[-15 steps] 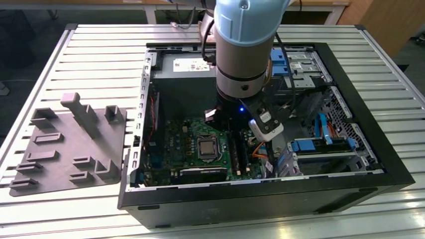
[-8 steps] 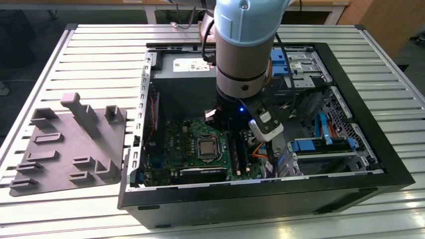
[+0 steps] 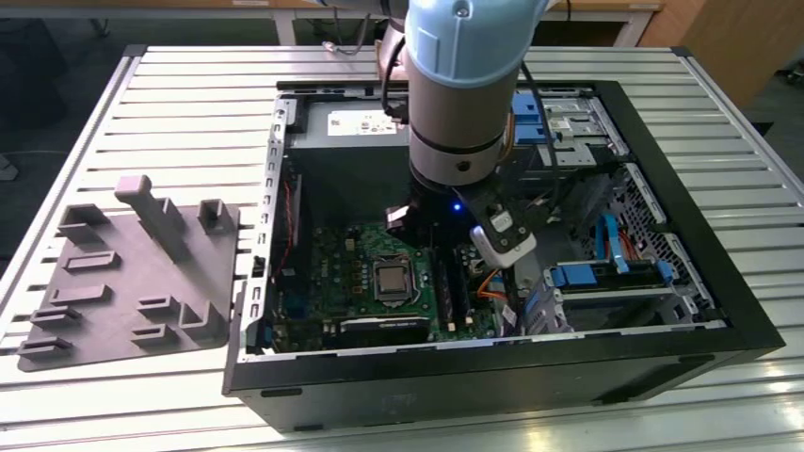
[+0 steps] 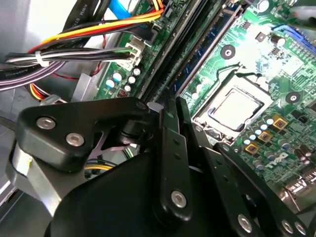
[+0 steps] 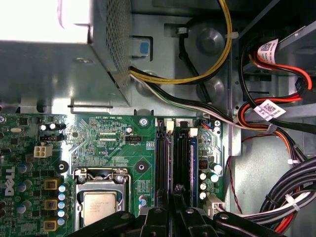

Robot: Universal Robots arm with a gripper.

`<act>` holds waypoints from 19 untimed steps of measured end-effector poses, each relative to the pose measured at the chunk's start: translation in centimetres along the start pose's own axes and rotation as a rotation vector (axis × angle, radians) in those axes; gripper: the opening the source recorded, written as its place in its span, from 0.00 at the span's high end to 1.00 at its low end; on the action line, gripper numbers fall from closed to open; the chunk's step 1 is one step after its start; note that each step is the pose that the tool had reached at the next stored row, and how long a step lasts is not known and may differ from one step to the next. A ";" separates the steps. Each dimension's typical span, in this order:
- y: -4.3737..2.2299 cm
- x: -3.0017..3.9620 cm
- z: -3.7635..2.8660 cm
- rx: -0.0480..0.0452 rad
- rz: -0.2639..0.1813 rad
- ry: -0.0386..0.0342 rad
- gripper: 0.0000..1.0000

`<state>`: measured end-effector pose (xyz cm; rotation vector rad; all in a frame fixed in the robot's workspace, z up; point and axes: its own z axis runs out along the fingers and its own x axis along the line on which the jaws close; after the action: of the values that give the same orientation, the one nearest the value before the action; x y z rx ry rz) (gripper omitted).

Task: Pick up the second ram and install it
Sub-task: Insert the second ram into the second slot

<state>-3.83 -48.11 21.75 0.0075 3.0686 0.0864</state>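
Observation:
My gripper (image 3: 421, 226) reaches down inside the open computer case (image 3: 703, 311), over the black memory slots (image 5: 160, 163) at the edge of the green motherboard (image 3: 358, 282). In both wrist views its black fingers stand close together, with nothing held between them. I cannot tell whether the second ram is fully seated. The gripper (image 4: 173, 106) is right beside the processor socket (image 4: 237, 108). In the first wrist view the gripper (image 5: 173, 210) is centred on the middle slots.
The grey moulded tray (image 3: 126, 273) lies on the slatted table at the exterior view's left of the case. Coloured cable bundles (image 5: 276, 123) crowd one side of the slots. The metal power supply box (image 5: 64, 54) and the drive cage (image 3: 603, 278) hem in the board.

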 end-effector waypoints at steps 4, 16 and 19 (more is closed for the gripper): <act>0.05 -0.05 -0.75 -0.0001 0.000 -0.0001 0.82; 0.10 -0.12 -1.64 0.0013 0.000 -0.0001 0.82; 0.10 -0.12 -1.64 0.0013 0.000 -0.0001 0.89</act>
<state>-3.83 -48.11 23.39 0.0073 3.0685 0.0844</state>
